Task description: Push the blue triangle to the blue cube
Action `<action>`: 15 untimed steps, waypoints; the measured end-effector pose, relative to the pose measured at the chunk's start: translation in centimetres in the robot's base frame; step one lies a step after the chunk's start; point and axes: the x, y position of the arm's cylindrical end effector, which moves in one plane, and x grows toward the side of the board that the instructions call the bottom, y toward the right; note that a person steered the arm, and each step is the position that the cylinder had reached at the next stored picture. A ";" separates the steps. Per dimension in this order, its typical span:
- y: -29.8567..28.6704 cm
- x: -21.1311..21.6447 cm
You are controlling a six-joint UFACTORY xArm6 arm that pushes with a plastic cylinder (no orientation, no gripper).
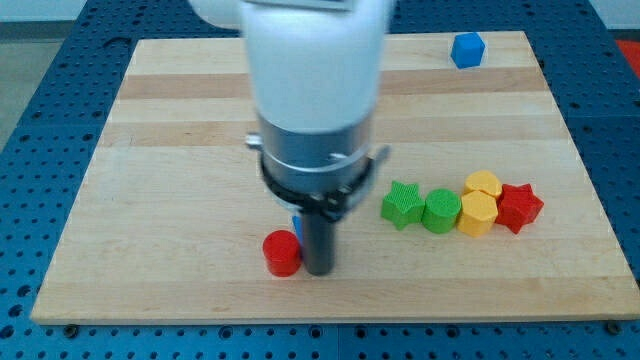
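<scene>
Camera view: blue triangle [297,226] peeks out just beside my tip [318,270].

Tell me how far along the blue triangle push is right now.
Done: nothing visible; the blue cube sits alone at the view's top right. In hand: my tip is down beside the red cylinder, with only a blue sliver, probably the blue triangle, showing behind the rod. Left: nearly the whole push across the board to the cube.
</scene>
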 end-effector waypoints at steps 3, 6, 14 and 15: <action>-3.0 -8.2; -1.7 -16.1; 5.4 -9.3; 7.9 -12.6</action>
